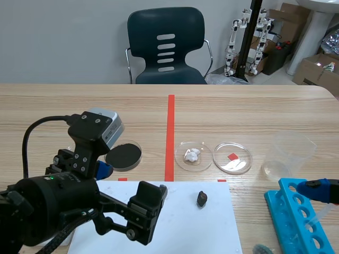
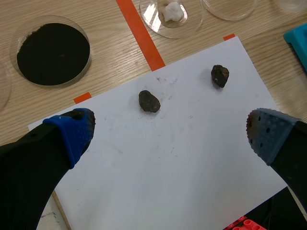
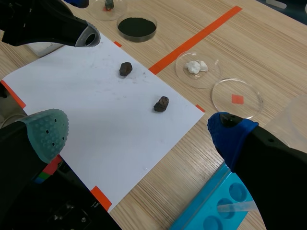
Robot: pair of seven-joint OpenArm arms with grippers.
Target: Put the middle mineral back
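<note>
Desk: the wooden desk (image 1: 265, 106) carries everything; we see no danger from it.
Paper: a white paper sheet (image 2: 182, 191) lies at the robot's edge. We think a claw that comes down too low could drag it and roll both stones.
Left arm: in our judgement the main danger is here, namely taking the wrong stone or knocking it away with one pad. The left claw (image 2: 170, 132) hovers above the sheet and points down, its fingers wide apart and holding nothing.
Right arm: the right claw (image 3: 139, 134) hangs over the sheet's other side, also spread and empty. If both go down together, they could collide.
Dishes: a black powder dish (image 2: 85, 69), a dish with white lumps (image 1: 204, 161) and an empty dish (image 1: 232, 157) stand beyond the sheet. A stone released too high may bounce out.
Stones: the first stone (image 2: 149, 101) lies on the sheet ahead of the left claw. The second stone (image 2: 219, 75) lies well apart from it, nearer the sheet's corner. Which of them is the middle mineral we cannot tell.
</note>
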